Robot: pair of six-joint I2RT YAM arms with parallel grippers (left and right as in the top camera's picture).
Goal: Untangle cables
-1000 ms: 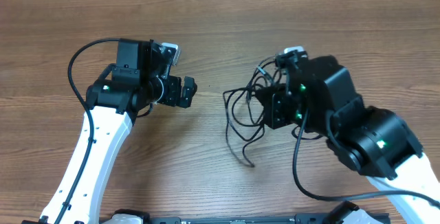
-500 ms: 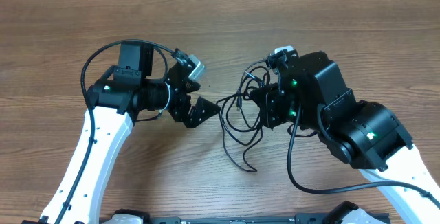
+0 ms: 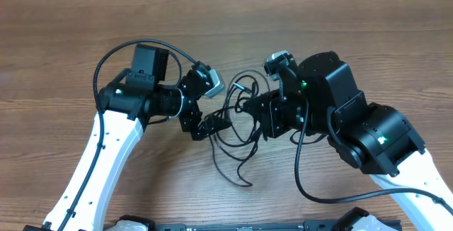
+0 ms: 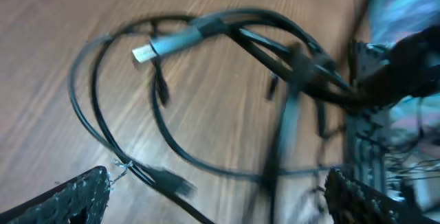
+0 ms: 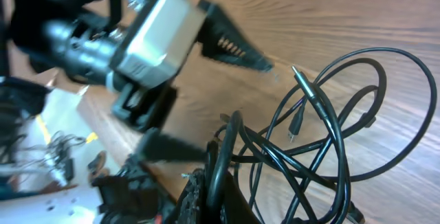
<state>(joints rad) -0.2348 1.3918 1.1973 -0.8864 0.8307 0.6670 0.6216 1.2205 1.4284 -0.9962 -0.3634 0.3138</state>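
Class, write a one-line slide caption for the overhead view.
The right gripper grips tangled black cables on a wooden table; the open left gripper sits at the tangle's edge.

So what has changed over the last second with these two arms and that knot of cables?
The left tool, wide open, swung to the right across the table and now sits right at the cables. The right tool shifted left, dragging the tangle along with it towards the other arm. Nothing was grabbed or let go: the right tool stays shut on the cables, the left tool stays open, and the cords look just as knotted.
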